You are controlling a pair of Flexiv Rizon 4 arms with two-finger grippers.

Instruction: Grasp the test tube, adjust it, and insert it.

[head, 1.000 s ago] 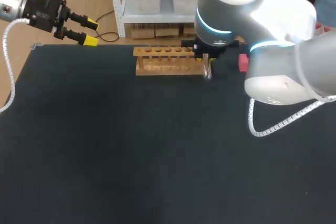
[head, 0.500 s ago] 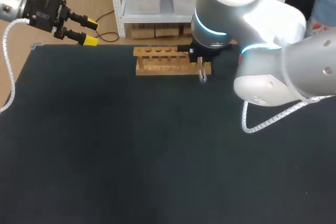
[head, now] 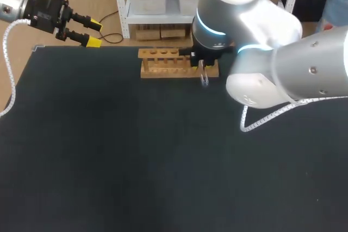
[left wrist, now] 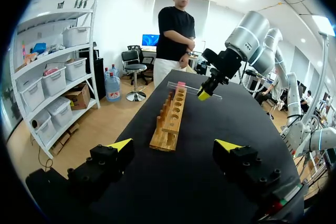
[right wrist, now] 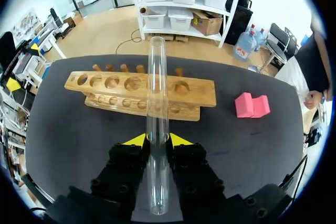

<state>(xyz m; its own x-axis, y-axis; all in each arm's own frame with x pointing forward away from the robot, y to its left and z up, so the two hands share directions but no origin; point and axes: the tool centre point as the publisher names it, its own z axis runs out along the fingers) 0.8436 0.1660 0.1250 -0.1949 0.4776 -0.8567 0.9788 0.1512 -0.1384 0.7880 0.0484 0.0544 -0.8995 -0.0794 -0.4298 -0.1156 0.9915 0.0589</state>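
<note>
Right pincer: pinching glass test tube near wooden rack. Likely fault: tube not upright, strikes rack top, slips.

Clear glassy test tube, bare wooden rack, matt black table

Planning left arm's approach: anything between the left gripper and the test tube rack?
Nothing: only bare black table lies between the left gripper and the rack, as the head and left wrist views show.
</note>
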